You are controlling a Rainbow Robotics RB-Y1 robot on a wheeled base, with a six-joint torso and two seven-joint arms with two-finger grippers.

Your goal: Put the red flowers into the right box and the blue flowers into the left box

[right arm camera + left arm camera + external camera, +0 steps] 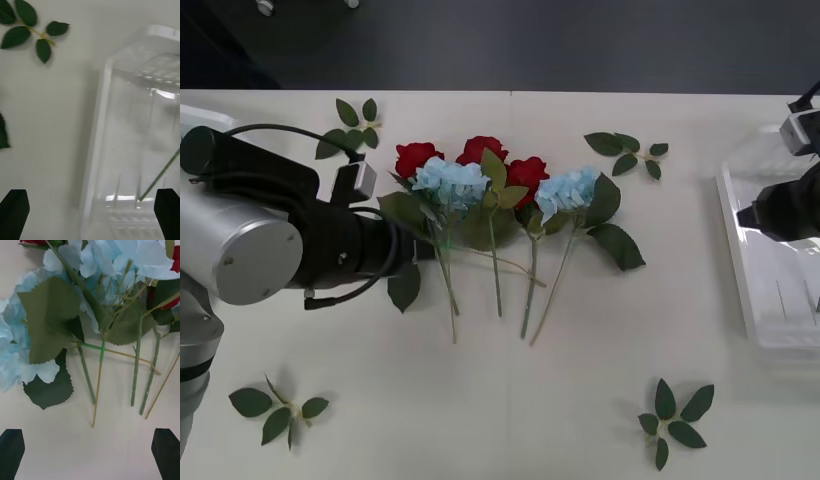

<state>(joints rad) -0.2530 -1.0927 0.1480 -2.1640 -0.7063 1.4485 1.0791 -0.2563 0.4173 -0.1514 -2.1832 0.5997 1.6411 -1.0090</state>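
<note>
Left pincer (pixel 90 453): fingers spread apart, holding nothing, low over the counter (pixel 510 400) at the left end of the flower bunch; the stem ends lie just ahead of it in the left wrist view.
Right pincer (pixel 90 213): fingers apart, nothing between them, hovering over the right box at the right edge of the counter.
Red flowers (pixel 480 152): three blooms show in a row at the far side of the bunch, mid-counter, stems pointing toward the near edge.
Blue flowers (pixel 452 182): three heads show, one under the left pincer, one left of centre and one to its right, lying just on the near side of the red blooms and partly over them.
Right box (pixel 740 255): at the right edge of the counter; a thin green stem (pixel 159 175) lies inside it.
Leaf sprigs (pixel 675 420): loose on the counter, at the far left, far right, near left and near right of the bunch, well apart from it.
</note>
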